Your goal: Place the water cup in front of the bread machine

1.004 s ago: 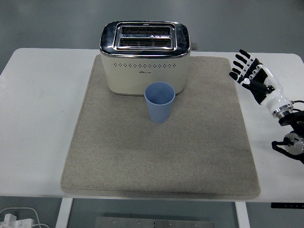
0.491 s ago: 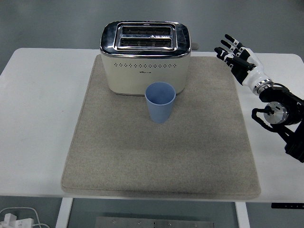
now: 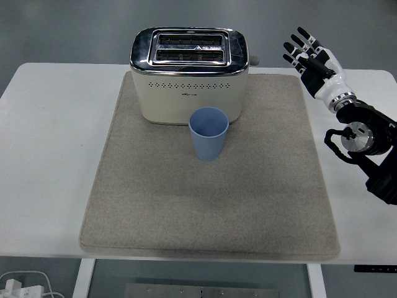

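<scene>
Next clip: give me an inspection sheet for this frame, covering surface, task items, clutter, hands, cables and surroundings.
Surface: white table with a grey mat on it.
Task items: blue cup upright on the mat, just in front of the toaster; slots look empty.
Clutter: nothing seen.
Hands: right hand raised at the table's far right, fingers spread, holding nothing; left hand not in view.
Cables: white cable and plug below the table's near left.
Surroundings: grey floor.

Placed on the white table (image 3: 49, 155): grey felt mat (image 3: 155, 211). Stood at mat's far edge: cream two-slot toaster with chrome top (image 3: 189, 74). Positioned upright directly before toaster, just beside its front: blue plastic cup (image 3: 208, 133). Raised right of toaster, well apart: black-and-white right hand (image 3: 313, 59).
</scene>
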Action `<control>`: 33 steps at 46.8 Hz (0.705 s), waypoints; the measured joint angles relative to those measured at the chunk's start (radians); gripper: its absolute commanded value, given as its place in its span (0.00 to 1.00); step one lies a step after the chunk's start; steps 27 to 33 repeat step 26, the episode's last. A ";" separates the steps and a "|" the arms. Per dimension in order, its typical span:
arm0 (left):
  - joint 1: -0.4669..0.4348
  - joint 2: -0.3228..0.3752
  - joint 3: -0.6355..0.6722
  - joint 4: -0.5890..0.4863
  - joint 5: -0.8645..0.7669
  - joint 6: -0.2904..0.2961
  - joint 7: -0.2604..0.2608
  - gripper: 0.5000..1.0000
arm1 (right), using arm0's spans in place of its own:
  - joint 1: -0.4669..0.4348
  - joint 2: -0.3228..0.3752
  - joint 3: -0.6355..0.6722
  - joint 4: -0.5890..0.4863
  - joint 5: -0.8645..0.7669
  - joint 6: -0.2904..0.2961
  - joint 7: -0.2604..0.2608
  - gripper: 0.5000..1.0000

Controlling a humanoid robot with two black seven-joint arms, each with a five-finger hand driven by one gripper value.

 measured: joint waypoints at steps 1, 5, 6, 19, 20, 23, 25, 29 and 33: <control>0.000 0.000 0.000 0.000 0.000 0.000 0.000 1.00 | -0.001 0.002 0.000 0.000 0.000 0.002 0.000 0.86; 0.000 0.000 0.000 -0.001 -0.001 0.000 0.000 1.00 | -0.003 0.015 0.001 0.000 0.000 0.004 0.000 0.86; 0.000 0.000 0.000 -0.001 -0.001 0.000 0.000 1.00 | -0.003 0.022 0.001 0.000 0.000 0.003 0.000 0.86; 0.000 0.000 0.000 -0.001 -0.001 -0.001 -0.001 1.00 | -0.003 0.078 0.001 -0.005 -0.008 -0.003 0.009 0.86; 0.000 0.000 0.000 -0.001 -0.001 -0.001 -0.001 1.00 | -0.003 0.080 0.001 -0.005 -0.008 -0.003 0.016 0.86; 0.000 0.000 0.000 -0.001 0.000 -0.001 0.000 1.00 | -0.003 0.081 0.001 -0.006 -0.008 -0.003 0.047 0.86; 0.000 0.000 0.000 0.000 -0.001 -0.001 0.000 1.00 | -0.004 0.082 0.001 -0.006 -0.008 -0.003 0.061 0.86; -0.001 0.000 0.000 0.000 -0.001 -0.001 0.000 1.00 | -0.004 0.082 0.001 -0.006 -0.007 -0.002 0.066 0.86; -0.001 0.000 0.000 0.000 -0.001 -0.001 0.000 1.00 | -0.004 0.082 0.001 -0.006 -0.007 -0.002 0.066 0.86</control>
